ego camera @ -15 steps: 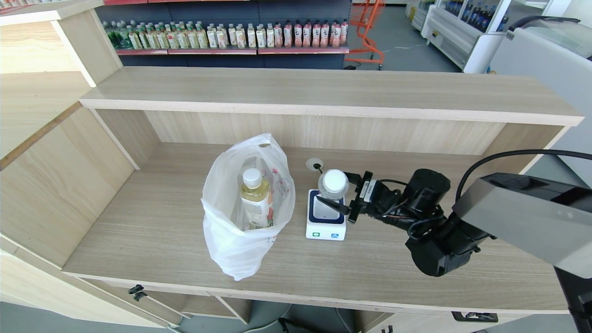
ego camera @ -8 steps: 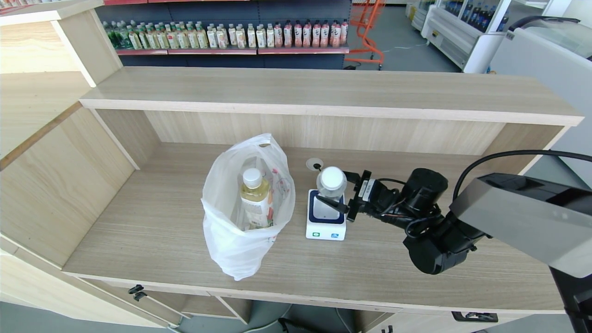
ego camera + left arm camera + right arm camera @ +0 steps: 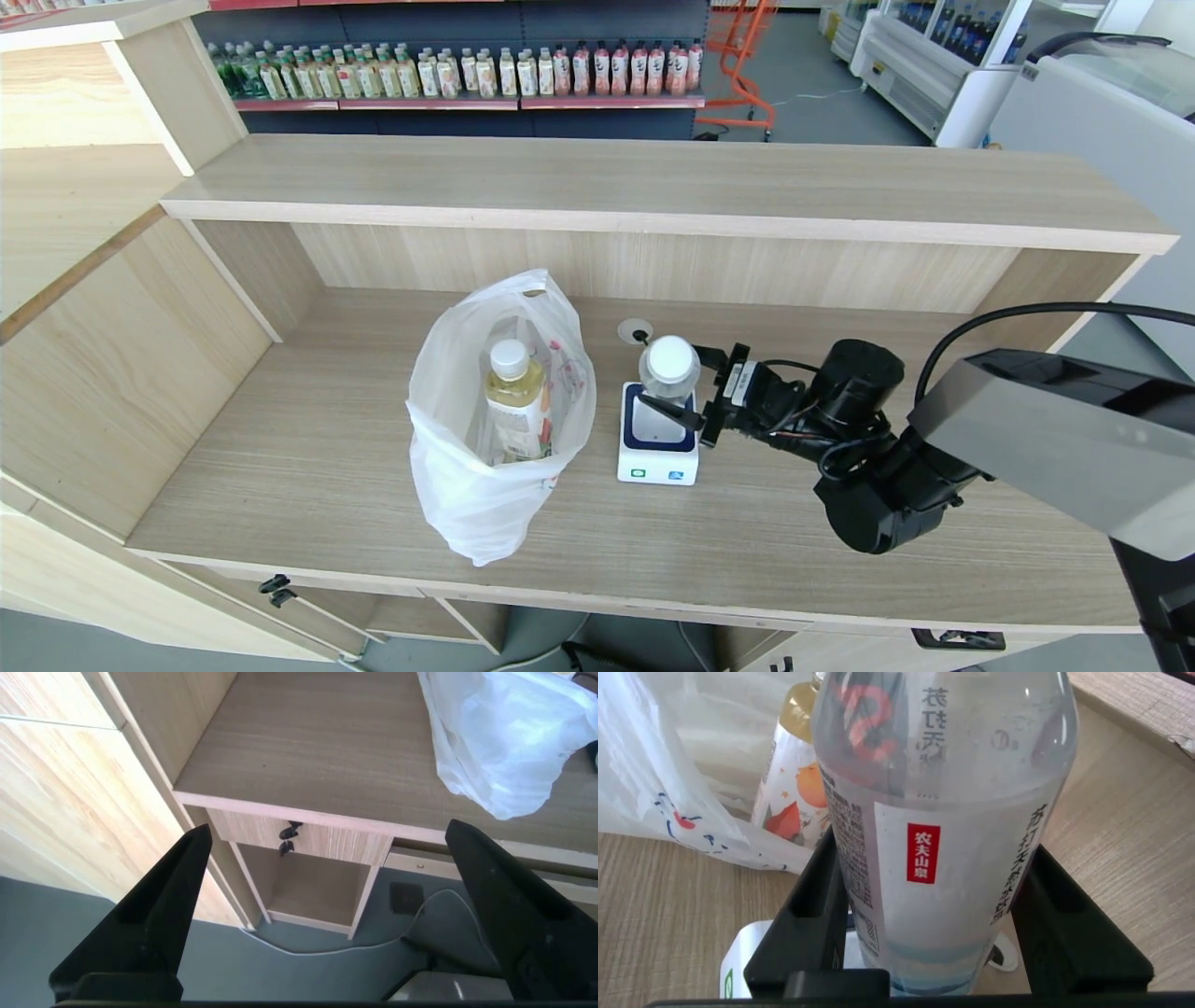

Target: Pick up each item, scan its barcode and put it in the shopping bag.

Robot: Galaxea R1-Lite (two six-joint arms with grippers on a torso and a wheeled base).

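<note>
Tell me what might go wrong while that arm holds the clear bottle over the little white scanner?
The smooth clear bottle might slip in the right gripper and knock the scanner. The limp shopping bag already holds a tea bottle, so the next one could strike it or topple the bag.

You see your right end effector (image 3: 674, 385) gripping a clear bottle (image 3: 670, 359) upright, right over the white scanner (image 3: 657, 453) on the counter (image 3: 308, 448). Just beside the scanner stands the white shopping bag (image 3: 467, 504) with a yellow drink bottle (image 3: 513, 401) inside.
</note>
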